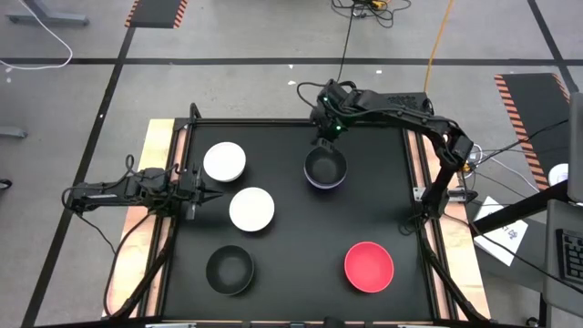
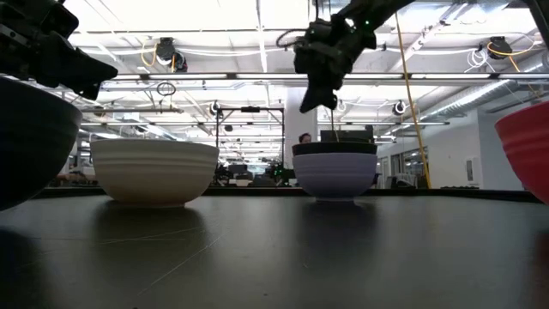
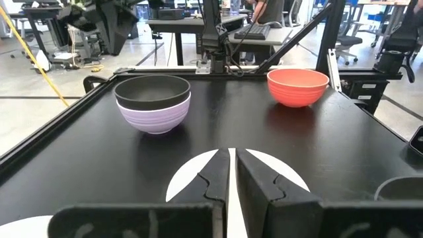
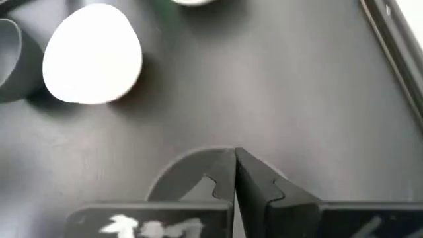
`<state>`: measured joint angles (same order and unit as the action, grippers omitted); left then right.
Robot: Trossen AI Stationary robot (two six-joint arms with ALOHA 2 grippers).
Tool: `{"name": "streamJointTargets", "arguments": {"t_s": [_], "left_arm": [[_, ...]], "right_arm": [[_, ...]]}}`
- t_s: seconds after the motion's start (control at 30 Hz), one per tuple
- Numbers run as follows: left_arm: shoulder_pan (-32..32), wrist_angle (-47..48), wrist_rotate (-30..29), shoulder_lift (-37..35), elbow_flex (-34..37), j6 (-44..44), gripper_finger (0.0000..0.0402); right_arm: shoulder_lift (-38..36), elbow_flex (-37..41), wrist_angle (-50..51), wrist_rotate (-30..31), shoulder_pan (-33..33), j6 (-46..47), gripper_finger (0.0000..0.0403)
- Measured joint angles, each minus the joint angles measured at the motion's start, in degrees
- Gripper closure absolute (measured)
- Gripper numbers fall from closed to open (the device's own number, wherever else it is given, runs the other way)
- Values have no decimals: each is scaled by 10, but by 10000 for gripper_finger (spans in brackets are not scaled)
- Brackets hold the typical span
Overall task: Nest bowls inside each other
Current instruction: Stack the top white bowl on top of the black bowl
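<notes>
A black bowl sits nested in the lavender bowl [image 1: 324,169] [image 3: 153,102] [image 2: 334,172] at the table's far middle. My right gripper [image 1: 325,137] [image 2: 310,103] [image 4: 234,173] hovers shut above that stack's far rim, clear of it. Two white bowls [image 1: 224,161] [image 1: 251,209] stand left of centre. A second black bowl [image 1: 230,270] is near left, and the red bowl [image 1: 369,266] [image 3: 297,86] near right. My left gripper [image 1: 198,191] [image 3: 231,178] is shut and level beside the nearer white bowl [image 3: 198,173], touching nothing.
The black table top has a raised frame [image 1: 412,182] along its edges. Open surface lies between the stack and the red bowl. The right arm's base [image 1: 428,196] stands at the right edge. Desks and equipment fill the room beyond the table.
</notes>
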<state>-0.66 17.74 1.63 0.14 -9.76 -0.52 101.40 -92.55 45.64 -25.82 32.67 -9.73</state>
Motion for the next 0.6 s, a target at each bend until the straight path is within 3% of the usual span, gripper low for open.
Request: {"name": "streamJointTargets", "arguments": {"t_s": [0.33,0.6], "left_arm": [[0,1,14,0,0,3,376],[0,0,14,0,0,6,376]], "right_arm": [[-73,10,-60,0,-33,-10,403],[-252,152,-141,6,-31,21,403]]}}
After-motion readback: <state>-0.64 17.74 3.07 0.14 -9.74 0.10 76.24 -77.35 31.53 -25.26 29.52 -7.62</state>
